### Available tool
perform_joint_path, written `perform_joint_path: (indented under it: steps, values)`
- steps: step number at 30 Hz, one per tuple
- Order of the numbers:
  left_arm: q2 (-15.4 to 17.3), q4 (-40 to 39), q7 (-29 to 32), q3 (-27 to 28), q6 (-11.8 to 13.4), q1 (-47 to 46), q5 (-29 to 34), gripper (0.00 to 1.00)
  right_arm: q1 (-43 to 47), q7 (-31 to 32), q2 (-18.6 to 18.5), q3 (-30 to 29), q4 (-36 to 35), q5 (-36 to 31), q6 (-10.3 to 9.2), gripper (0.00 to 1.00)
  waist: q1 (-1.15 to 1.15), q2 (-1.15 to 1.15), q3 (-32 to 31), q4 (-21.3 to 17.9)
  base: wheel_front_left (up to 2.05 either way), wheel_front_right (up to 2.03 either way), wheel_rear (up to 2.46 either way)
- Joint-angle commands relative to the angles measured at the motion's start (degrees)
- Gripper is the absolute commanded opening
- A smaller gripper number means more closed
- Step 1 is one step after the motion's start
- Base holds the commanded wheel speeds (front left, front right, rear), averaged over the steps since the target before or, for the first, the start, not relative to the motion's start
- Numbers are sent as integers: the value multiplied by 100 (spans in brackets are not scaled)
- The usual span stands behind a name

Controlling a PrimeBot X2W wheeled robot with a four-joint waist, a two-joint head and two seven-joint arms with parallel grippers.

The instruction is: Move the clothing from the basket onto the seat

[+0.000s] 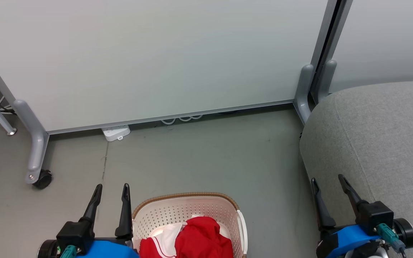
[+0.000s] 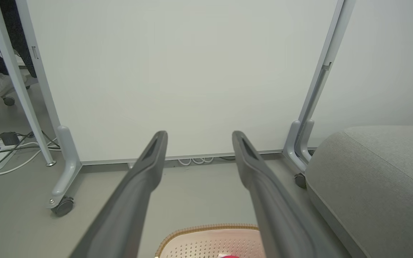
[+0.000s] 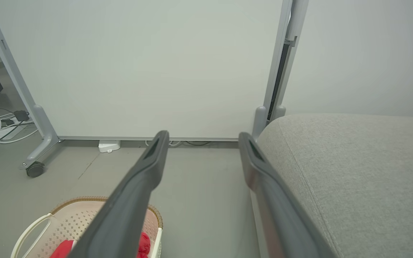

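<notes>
The cream-white basket (image 1: 224, 211) with a brown rim stands on the floor at the bottom middle of the head view. Red clothing (image 1: 201, 238) with a white striped-trim panel lies bunched inside it. The grey seat (image 1: 378, 143) rises at the right. My left gripper (image 1: 112, 187) hangs open just left of the basket, fingers pointing forward, nothing between them. My right gripper (image 1: 328, 179) is open too, over the seat's front left corner. From the left wrist the basket rim (image 2: 206, 229) shows low down, the seat (image 2: 378, 179) at right. The right wrist view has the basket (image 3: 66, 218) and clothing (image 3: 143, 243) lower left.
A white partition panel (image 1: 149, 61) on grey castor feet (image 1: 36, 157) closes off the far side. A white power strip (image 1: 116, 132) and cables lie at its base. More cables (image 2: 2, 150) lie on the floor to the left. Grey floor separates basket and seat.
</notes>
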Motion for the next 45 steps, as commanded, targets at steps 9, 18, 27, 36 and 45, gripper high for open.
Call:
perform_joint_path:
  steps: [9, 18, 27, 36, 45]
  values:
    - [31, 38, -19, 8, -13, -228, 75, 100, -414, 17, -16, 215, -267, 71, -3, 100, 0, 0, 644, -201, 0, 0, 0]
    - [86, 454, -20, 81, -132, -876, 123, 100, -1155, -110, -15, 451, -578, 135, -4, 100, 0, 0, 1921, -667, 0, 0, 0]
    - [207, 1926, 75, 193, -230, -2043, -58, 100, -1771, -304, -11, 664, -818, 442, -4, 100, 0, 0, 3303, -1247, 0, 0, 0]
    - [454, 3272, 300, 188, -303, -2926, -94, 100, -2213, -451, -9, 888, -950, 674, -4, 100, 0, 0, 4212, -1641, 0, 0, 0]
    - [623, 4206, 552, 178, -321, -3376, -166, 100, -2332, -526, -11, 1067, -833, 927, -4, 100, 0, 0, 4706, -1918, 0, 0, 0]
